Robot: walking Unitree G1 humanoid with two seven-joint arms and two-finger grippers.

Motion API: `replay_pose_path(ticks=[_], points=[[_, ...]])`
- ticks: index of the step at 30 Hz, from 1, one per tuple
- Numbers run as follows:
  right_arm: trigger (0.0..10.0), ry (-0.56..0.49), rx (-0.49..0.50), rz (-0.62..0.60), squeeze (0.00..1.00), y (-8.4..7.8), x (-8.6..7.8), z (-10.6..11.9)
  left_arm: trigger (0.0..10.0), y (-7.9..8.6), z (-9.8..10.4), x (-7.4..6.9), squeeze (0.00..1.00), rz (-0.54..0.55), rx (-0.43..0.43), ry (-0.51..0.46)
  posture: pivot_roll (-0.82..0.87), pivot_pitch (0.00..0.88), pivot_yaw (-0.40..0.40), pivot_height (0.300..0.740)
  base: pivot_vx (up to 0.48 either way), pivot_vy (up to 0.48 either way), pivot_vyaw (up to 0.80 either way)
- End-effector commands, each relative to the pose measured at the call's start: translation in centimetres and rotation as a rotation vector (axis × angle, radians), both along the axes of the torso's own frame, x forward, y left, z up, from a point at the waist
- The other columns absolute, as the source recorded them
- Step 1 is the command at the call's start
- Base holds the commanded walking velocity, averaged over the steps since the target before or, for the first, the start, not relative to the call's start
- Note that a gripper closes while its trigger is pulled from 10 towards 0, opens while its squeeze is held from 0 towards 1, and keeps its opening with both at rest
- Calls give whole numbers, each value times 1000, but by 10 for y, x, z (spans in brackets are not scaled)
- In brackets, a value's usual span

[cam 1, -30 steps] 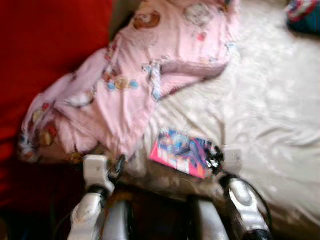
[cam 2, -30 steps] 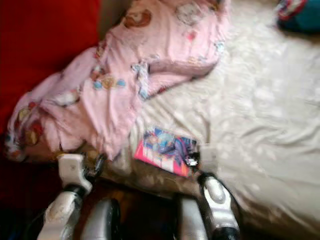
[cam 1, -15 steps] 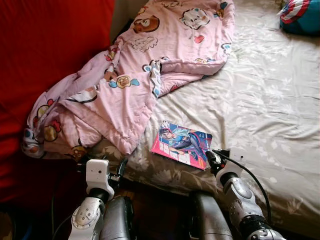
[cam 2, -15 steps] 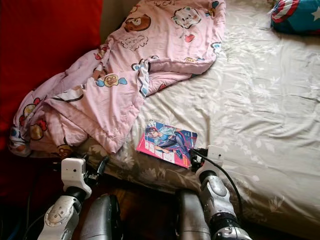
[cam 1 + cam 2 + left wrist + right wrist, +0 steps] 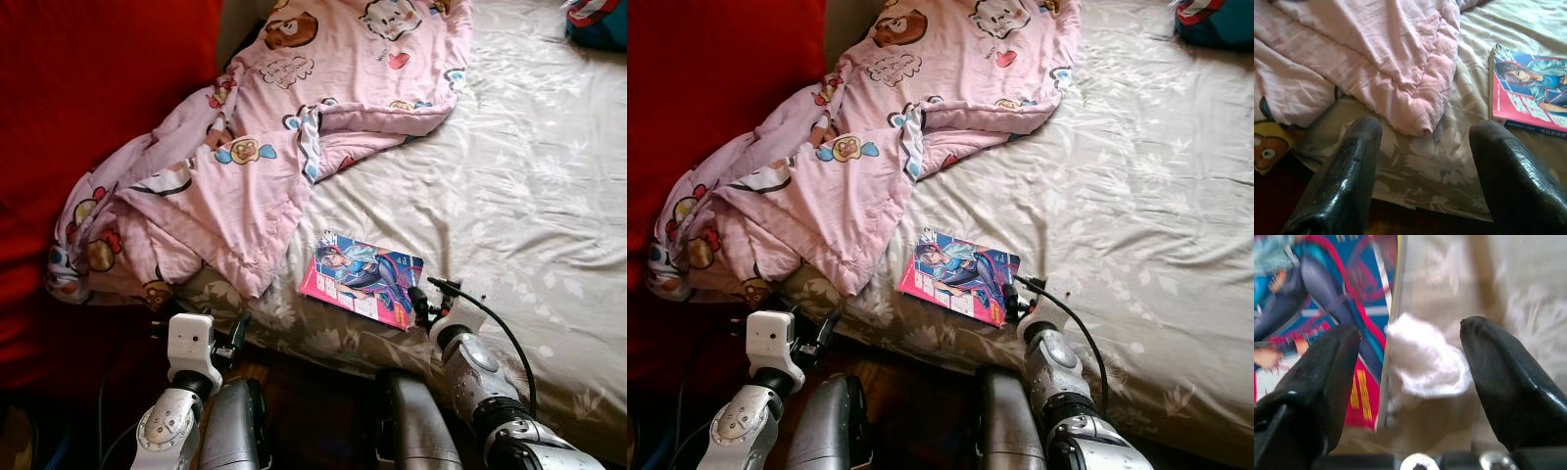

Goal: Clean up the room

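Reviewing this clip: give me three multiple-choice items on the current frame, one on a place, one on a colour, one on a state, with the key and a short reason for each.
1. Where does the book lie?
A. on the bed sheet near its front edge
B. on top of the blanket
C. on the floor

2. What main colour is the blanket?
A. green
B. pink
C. black

3. How do the right gripper fingers stand?
A. shut on the book
B. shut with nothing between
C. open, a white wad between them

Key:
1 A, the book rests flat on the bed sheet, beside the blanket's edge.
2 B, it is pink with cartoon prints.
3 C, the right wrist view shows both fingers apart around the white wad next to the book.
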State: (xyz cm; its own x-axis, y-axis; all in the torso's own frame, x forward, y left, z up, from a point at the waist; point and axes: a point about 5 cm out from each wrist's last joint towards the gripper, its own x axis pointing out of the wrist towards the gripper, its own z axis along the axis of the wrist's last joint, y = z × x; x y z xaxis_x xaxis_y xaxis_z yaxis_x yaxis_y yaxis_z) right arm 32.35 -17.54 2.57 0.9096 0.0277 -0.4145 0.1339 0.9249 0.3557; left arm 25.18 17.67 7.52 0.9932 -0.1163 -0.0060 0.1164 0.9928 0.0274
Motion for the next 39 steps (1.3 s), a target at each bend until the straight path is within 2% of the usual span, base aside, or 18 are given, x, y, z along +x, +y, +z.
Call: replay_pose_path(ticks=[1, 8, 14, 15, 16, 17, 18, 39], points=[[10000, 37, 29, -20, 0, -2, -5, -7, 10000, 2, -6, -5, 0, 4, 3, 35, -9, 306, 38, 598, 0, 0, 0], [10000, 41, 44, -40, 0, -5, -5, -7, 10000, 4, -7, -7, 0, 9, 8, 44, -4, 306, 41, 598, 0, 0, 0], [10000, 53, 72, -23, 0, -1, -7, -10, 10000, 4, -8, -6, 0, 7, 14, 47, -4, 299, 41, 598, 0, 0, 0], [2902, 51, 77, -20, 0, 0, -7, -10, 10000, 3, -8, -6, 0, 7, 16, 46, -4, 298, 41, 598, 0, 0, 0], [588, 49, 78, -19, 0, 0, -7, -10, 10000, 3, -8, -6, 0, 7, 16, 46, -4, 297, 41, 598, 0, 0, 0], [588, 49, 79, -18, 0, 0, -7, -10, 10000, 3, -8, -5, 0, 7, 16, 47, -4, 297, 40, 598, 0, 0, 0], [0, 48, 81, -16, 0, 1, -7, -10, 10000, 4, -8, -5, 0, 8, 18, 48, -4, 295, 40, 598, 0, 0, 0], [0, 50, 91, 17, 0, 5, -10, -13, 10000, 5, -11, -5, 0, 15, 36, 56, -9, 287, 34, 598, 0, 0, 0]])
